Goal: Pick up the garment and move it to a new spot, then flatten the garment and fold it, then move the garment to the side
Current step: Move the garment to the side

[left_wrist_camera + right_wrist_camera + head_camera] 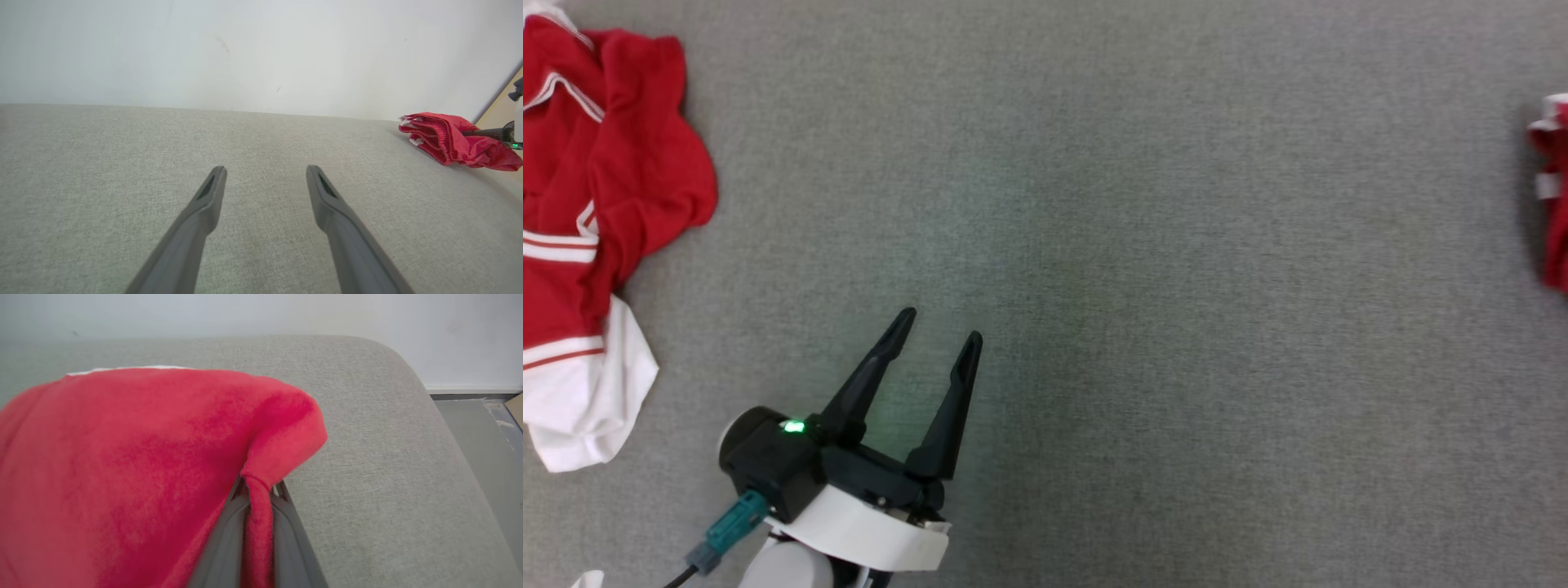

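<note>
Red garment [143, 469], knit with white trim, sat bunched at the right side of the table [367, 457]. My right hand [258, 489] was clamped on a pinched fold of it, cloth squeezed between both fingers. Judged it light, soft and floppy: no stiffness, would drape and drag, not slippery, not fragile. The pinch looked thin. A hem or waistband edge would likely give a surer hold, and flattening probably needs two corners.

My left hand [941, 327] hovered over bare table, fingers spread wide, holding nothing, well apart from the garment. Second red-and-white heap [596, 204] lay crumpled at the left edge of the head view, nothing touching it.

Table top was grey woven fabric, looked padded, with a rounded corner; cloth would likely catch on it a little. Plain white wall [245, 49] stood behind, and grey floor [482, 437] showed beyond the corner.
</note>
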Controlling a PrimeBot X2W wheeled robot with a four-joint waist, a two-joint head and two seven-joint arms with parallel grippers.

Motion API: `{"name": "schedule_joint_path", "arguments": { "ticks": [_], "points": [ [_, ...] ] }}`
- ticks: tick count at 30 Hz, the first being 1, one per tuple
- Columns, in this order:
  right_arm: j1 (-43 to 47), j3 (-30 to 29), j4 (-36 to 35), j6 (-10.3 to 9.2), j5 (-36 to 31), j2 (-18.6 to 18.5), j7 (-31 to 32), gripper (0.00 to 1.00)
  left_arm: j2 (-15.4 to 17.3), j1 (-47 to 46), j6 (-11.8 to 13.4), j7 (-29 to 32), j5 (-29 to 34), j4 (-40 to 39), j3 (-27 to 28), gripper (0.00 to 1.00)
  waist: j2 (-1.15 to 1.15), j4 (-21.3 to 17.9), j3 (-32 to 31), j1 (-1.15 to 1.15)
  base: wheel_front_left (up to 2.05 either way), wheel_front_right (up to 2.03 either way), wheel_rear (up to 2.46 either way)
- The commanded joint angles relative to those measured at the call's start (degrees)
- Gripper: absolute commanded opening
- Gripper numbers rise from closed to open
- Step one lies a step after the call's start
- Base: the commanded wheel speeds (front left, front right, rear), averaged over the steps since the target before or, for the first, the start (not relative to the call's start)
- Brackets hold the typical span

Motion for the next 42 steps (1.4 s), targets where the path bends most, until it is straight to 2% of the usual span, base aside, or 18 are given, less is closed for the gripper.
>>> {"name": "schedule_joint_path", "arguments": {
  "ticks": [1, 7, 17, 18, 19, 20, 21, 29, 33, 38, 42],
  "points": [
    [-1.3, -1.8, 0.1, -0.01, -2.4, -2.0, 1.2, 0.00, 0.7, -0.8, 0.1, 0.0, -0.8, -0.8, -0.3, 1.00, 0.00, 1.5, 1.8, -0.01, 0.00, 0.00, 0.00],
    [-2.3, -7.5, -1.8, -0.01, -10.2, -6.4, 5.9, 0.00, 1.6, -1.1, 0.1, 0.0, -1.0, -1.2, -0.3, 1.00, 0.00, 3.1, 4.3, -0.01, 0.00, 0.00, 0.00],
    [1.2, -14.1, -7.1, -0.01, -19.3, -8.8, 10.5, 0.01, 1.5, -0.9, 0.1, 0.0, -1.1, -0.8, 0.5, 1.00, 0.00, 3.4, 5.1, -0.01, 0.00, 0.00, 0.00],
    [1.7, -14.6, -7.5, -0.01, -20.1, -9.2, 10.5, 0.27, 1.5, -0.8, 0.1, 0.0, -1.0, -0.7, 0.6, 1.00, 0.00, 3.3, 5.0, -0.01, 0.00, 0.00, 0.00],
    [2.1, -15.2, -7.7, -0.01, -21.3, -9.6, 10.0, 0.40, 1.5, -0.7, 0.1, 0.0, -1.0, -0.7, 0.7, 1.00, 0.00, 3.2, 4.9, -0.01, 0.00, 0.00, 0.00],
    [2.1, -15.2, -7.7, -0.01, -21.3, -9.6, 10.0, 0.40, 1.5, -0.7, 0.1, 0.0, -1.0, -0.7, 0.7, 1.00, 0.00, 3.2, 4.9, -0.01, 0.00, 0.00, 0.00],
    [2.6, -15.8, -7.8, -0.01, -22.3, -9.8, 9.7, 1.00, 1.4, -0.6, 0.1, 0.0, -0.9, -0.6, 0.8, 1.00, 0.00, 3.0, 4.7, -0.01, 0.00, 0.00, 0.00],
    [5.5, -17.9, -7.4, -0.01, -25.5, -9.3, 6.4, 1.00, 0.7, 0.3, 0.1, 0.0, -0.7, 0.0, 1.4, 1.00, 0.00, 2.2, 2.3, -0.01, 0.00, 0.00, 0.00],
    [7.4, -16.7, -8.9, -0.02, -23.6, -8.6, 2.0, 1.00, -0.4, 1.5, 0.1, 0.0, -0.7, 0.6, 2.4, 1.00, 0.00, 1.9, -0.6, -0.01, 0.00, 0.00, 0.00],
    [10.1, -14.2, -13.0, -0.05, -21.1, -4.6, -5.0, 1.00, -2.0, 4.4, 0.1, 0.0, 0.0, 1.8, 4.1, 1.00, 0.00, 0.9, -6.1, -0.01, 0.00, 0.00, 0.00],
    [13.8, -12.9, -17.0, -0.06, -22.2, 0.4, -11.5, 1.00, -3.2, 7.5, 0.1, 0.0, 0.4, 2.7, 6.0, 1.00, 0.00, -0.1, -10.9, -0.01, 0.00, 0.00, 0.00]
  ]
}}
